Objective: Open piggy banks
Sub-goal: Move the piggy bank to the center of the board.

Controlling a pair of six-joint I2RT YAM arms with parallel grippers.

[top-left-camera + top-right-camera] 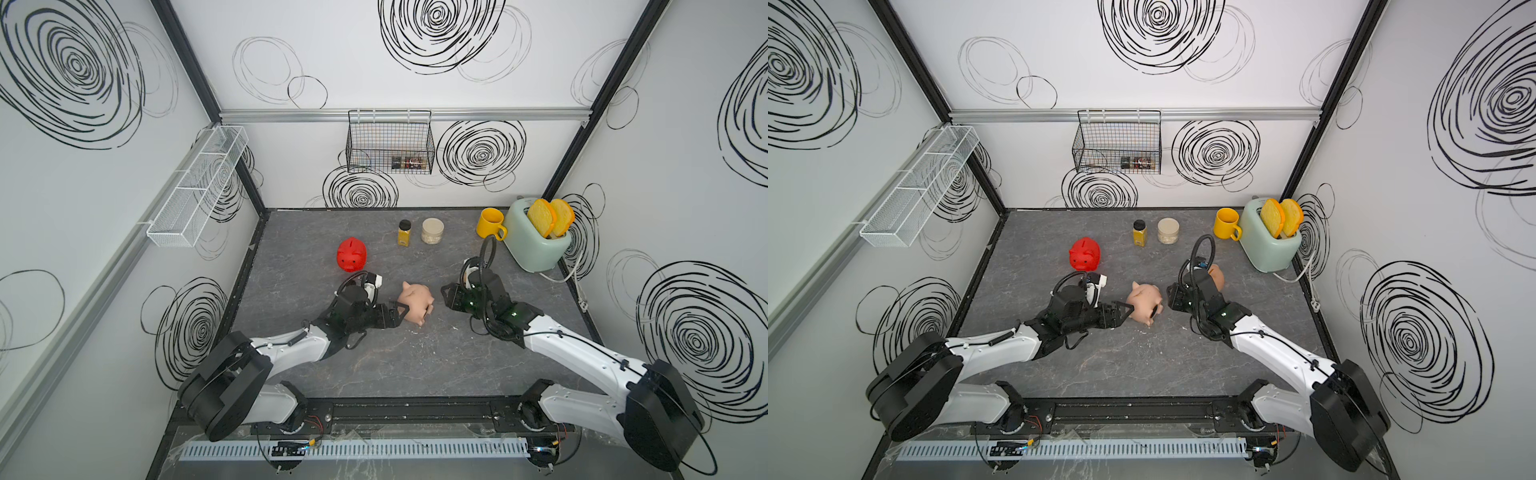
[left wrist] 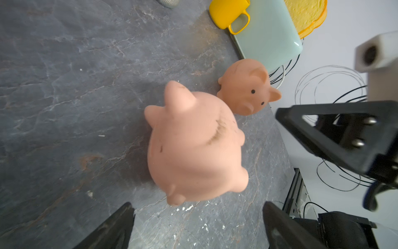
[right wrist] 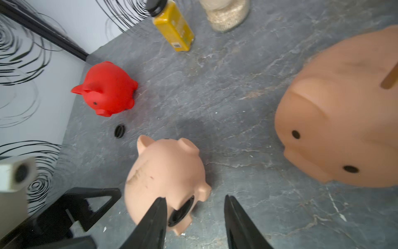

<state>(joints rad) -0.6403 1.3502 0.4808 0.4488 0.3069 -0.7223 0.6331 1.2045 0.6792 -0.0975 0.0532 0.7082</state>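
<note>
A pale pink piggy bank (image 1: 415, 303) (image 1: 1144, 301) lies on its side mid-table, its black belly plug (image 3: 181, 212) turned toward my right gripper (image 3: 195, 207) (image 1: 444, 295). That gripper is open; one finger overlaps the pig beside the plug, and the pig's plug end shows between the jaws, with table beyond. My left gripper (image 2: 198, 215) (image 1: 401, 309) is open at the pig's other side, and the pig (image 2: 193, 146) sits just beyond its fingertips. The red piggy bank (image 1: 351, 254) (image 3: 107, 88) stands at the back left with a loose black plug (image 3: 119, 130) near it. The peach-tan piggy bank (image 1: 1217, 276) (image 3: 340, 120) stands behind my right arm.
At the back right stand a yellow mug (image 1: 490, 222) and a mint toaster (image 1: 534, 241) with two toast slices. A yellow spice bottle (image 1: 404, 232) and a jar (image 1: 432, 231) stand at the back middle. A black wire basket (image 1: 390, 143) and a white one (image 1: 199, 187) hang on the walls.
</note>
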